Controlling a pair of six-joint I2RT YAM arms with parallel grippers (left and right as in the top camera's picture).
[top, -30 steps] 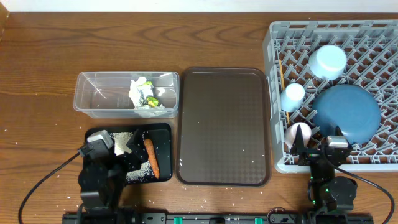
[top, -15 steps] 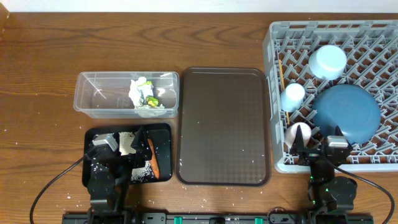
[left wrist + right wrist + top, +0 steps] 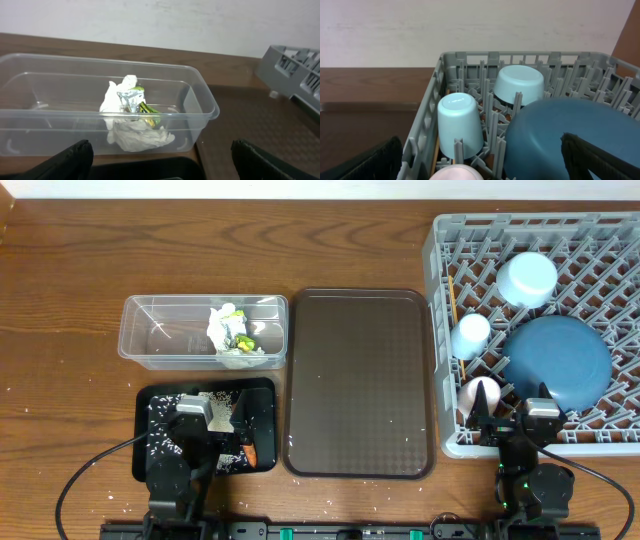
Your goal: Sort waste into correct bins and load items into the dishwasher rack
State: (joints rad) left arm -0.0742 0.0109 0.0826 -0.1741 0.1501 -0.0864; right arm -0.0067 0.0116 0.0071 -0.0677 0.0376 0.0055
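while the left gripper hangs wide open over the black tray, it hides most of the carrot, only its near tip showing. tissue lies in the clear tub. right gripper gapes open, partly covering the pink cup in the rack.

1. Serving tray: dark brown, rectangular with rounded corners, a low raised rim and a finely textured face. It lies flat on the table, about midway between the left and right edges and closer to the near edge than the far one, long sides running near to far.

2. Table: wood, warm brown, grain running left to right, surface slightly glossy.

3. Wall: plain off-white, lightly mottled, standing along the table's far edge; from overhead it shows only as a thin pale strip.
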